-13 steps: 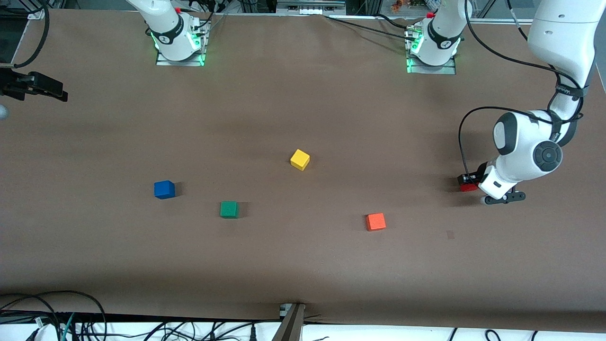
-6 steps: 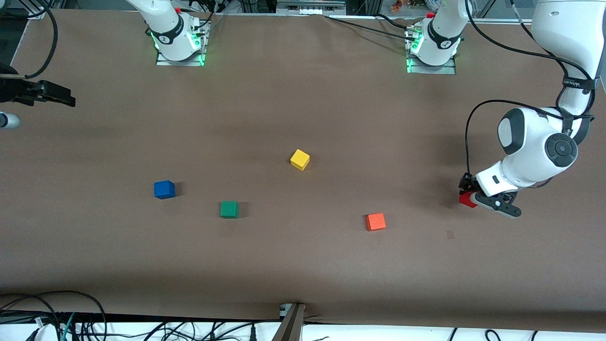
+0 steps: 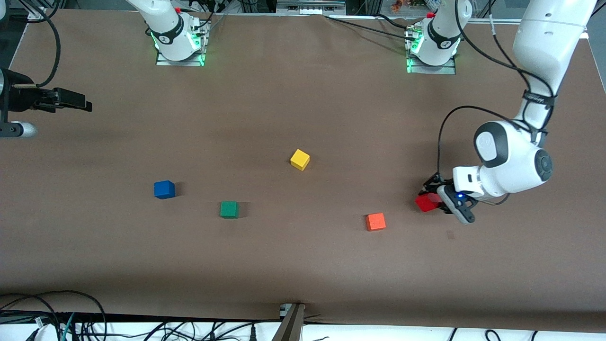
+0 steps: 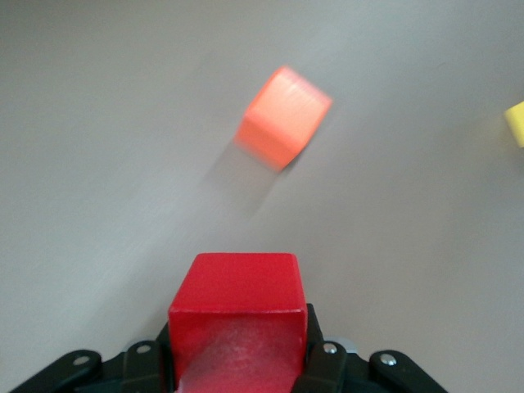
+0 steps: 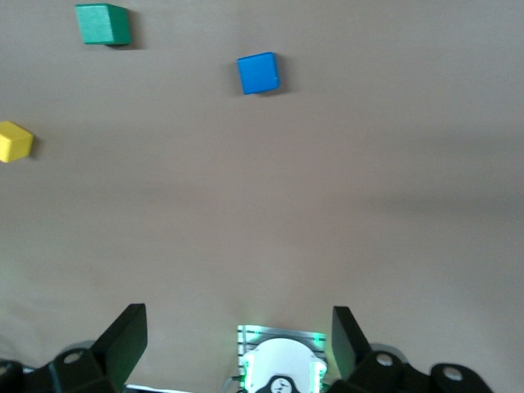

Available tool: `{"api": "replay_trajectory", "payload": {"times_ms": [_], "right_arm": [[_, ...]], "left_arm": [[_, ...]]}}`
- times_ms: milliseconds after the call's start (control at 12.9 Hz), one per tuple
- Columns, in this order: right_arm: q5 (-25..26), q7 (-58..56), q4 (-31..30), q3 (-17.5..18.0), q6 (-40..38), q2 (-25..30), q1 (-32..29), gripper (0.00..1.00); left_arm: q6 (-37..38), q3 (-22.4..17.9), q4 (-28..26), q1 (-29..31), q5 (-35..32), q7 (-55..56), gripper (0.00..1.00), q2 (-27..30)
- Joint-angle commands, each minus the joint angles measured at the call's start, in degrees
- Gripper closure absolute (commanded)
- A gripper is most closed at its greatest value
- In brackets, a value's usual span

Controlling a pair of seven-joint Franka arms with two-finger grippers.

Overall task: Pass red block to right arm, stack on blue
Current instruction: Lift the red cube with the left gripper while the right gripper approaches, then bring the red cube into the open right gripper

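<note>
A yellow cube (image 3: 299, 159), a green cube (image 3: 229, 209) and an orange cube (image 3: 376, 221) sit apart on the brown table (image 3: 303, 265).

Wide bare brown surface (image 3: 303, 85) between the two bases. Scattered obstacles across the middle, well apart: blue (image 3: 164, 189), green cube (image 3: 229, 209), yellow cube (image 3: 299, 159), orange cube (image 3: 375, 221). Nearest the left pincer (image 3: 438, 201) (clamped on the red block (image 3: 428, 202), seemingly off the surface): the orange cube. Right pincer (image 3: 78, 102), fingers spread, over the right arm's end.
</note>
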State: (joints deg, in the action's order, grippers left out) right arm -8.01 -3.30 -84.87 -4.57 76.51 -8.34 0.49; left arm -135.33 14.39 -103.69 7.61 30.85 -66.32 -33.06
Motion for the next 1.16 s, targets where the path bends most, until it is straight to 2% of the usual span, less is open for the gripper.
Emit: {"api": "replay_trajectory", "payload": {"times_ms": [0, 155, 310, 387, 620, 697, 852, 1085], "right_arm": [[-7.07, -0.82, -0.03, -0.09, -0.40, -2.45, -1.46, 0.00], [-12.71, -0.83, -0.12, -0.27, -0.57, -4.83, -2.34, 0.00], [-16.40, -0.83, -0.29, -0.18, -0.66, -7.46, -2.34, 0.00], [-20.42, -0.91, -0.29, -0.18, -0.66, -9.22, -2.34, 0.00], [-31.33, -5.02, -0.47, 0.26, -0.75, -14.67, -2.25, 0.00], [-34.58, -7.13, -0.47, 0.61, -1.88, -16.16, -2.08, 0.00], [-42.84, -10.22, -0.47, 0.70, -3.38, -19.85, -1.90, 0.00], [-52.25, -16.19, -0.47, 0.70, -2.68, -25.39, -0.68, 0.00]], "left_arm": [[2.08, 3.79, 2.88, 0.56, 9.11, -8.89, 0.87, -1.39], [5.23, 6.78, 3.84, 0.65, 19.28, -13.46, 0.88, -1.30], [8.67, 7.93, 8.83, -0.22, 24.86, -21.09, 0.88, -3.05], [11.12, 9.76, 10.86, 0.03, 27.31, -24.26, 0.88, -4.63], [12.11, 13.64, 13.86, -0.58, 37.40, -36.03, 1.00, -7.71], [12.11, 14.78, 14.30, -1.36, 41.88, -39.20, 1.00, -8.50], [12.02, 14.97, 14.39, -4.17, 47.62, -42.39, 1.00, -8.51], [10.10, 14.88, 14.39, -8.65, 52.80, -47.13, 1.00, -8.86]]}}
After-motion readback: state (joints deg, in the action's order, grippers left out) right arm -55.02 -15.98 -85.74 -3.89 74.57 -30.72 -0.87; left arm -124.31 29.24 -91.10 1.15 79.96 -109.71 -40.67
